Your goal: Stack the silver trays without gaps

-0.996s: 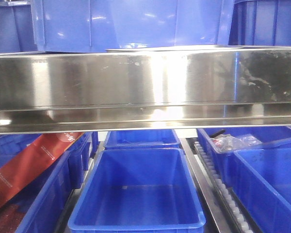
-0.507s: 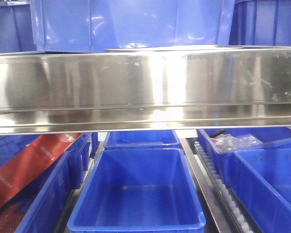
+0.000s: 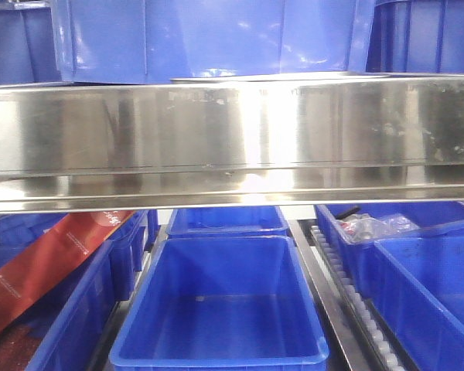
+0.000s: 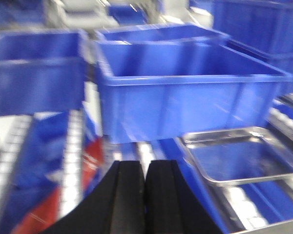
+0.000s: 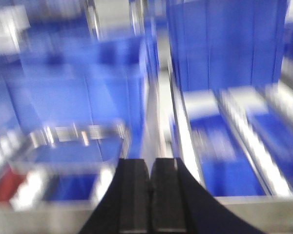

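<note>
Silver tray (image 4: 240, 157) beyond closed left tool (image 4: 145, 195)

On the mirror-like front wall of the silver tray (image 3: 216, 131), the dark mottled reflection near its right end has lightened, leaving a fainter dark patch there.

Blue bins (image 3: 216, 309) on roller rails (image 3: 348, 294)
Ahead of the left gripper (image 4: 145, 168) stands one deep bin (image 4: 185, 92); a red carton (image 4: 93, 168) lies to its left.
</note>
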{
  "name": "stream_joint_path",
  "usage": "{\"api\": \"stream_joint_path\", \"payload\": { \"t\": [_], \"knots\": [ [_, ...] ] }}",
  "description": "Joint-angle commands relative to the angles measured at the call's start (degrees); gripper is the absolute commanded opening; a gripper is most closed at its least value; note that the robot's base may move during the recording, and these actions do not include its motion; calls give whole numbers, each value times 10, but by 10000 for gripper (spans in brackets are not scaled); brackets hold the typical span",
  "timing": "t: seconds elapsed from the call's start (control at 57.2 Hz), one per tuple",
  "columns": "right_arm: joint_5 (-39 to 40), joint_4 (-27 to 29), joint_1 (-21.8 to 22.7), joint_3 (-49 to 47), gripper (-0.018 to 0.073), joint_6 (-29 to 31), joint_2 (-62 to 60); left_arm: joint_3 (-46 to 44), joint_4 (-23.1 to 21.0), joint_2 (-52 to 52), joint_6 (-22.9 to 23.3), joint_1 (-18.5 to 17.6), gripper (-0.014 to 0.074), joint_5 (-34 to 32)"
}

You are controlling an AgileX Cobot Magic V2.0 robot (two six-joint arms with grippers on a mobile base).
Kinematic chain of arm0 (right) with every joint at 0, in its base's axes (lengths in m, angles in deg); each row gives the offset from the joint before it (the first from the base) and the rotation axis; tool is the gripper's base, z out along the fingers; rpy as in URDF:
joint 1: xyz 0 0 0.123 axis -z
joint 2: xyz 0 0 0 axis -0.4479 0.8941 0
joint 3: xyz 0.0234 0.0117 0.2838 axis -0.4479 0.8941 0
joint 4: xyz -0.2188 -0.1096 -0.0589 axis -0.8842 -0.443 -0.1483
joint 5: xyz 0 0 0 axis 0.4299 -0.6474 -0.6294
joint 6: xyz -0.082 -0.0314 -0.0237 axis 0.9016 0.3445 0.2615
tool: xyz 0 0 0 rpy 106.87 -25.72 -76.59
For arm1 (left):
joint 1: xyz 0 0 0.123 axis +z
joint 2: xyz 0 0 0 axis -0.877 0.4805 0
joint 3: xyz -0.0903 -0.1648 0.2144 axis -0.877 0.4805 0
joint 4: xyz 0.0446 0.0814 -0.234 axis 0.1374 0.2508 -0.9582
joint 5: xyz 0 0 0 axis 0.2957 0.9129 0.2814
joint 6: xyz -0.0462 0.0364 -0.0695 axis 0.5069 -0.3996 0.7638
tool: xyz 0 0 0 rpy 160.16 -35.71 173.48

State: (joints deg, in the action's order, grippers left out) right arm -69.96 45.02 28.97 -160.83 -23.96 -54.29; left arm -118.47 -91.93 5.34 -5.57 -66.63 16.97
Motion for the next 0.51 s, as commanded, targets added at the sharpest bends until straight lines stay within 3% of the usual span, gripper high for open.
{"api": "stream_joint_path", "payload": {
  "t": [0.0,0.07,0.192,0.367,0.489],
  "knots": [
    [-51,-3,-2,-52,-81,37,89,-64,-23,72,-3,-1,-16,56],
    [-56,-2,-2,-84,-81,45,152,-115,-37,134,-3,-1,-16,96],
    [-59,10,-2,-128,-81,46,263,-162,-32,224,-3,-20,-16,98],
    [-56,23,-24,-186,-81,46,408,-179,57,346,42,-110,-16,72],
    [-53,19,-56,-239,-81,46,504,-180,123,423,73,-177,-16,4]
  ]
}}
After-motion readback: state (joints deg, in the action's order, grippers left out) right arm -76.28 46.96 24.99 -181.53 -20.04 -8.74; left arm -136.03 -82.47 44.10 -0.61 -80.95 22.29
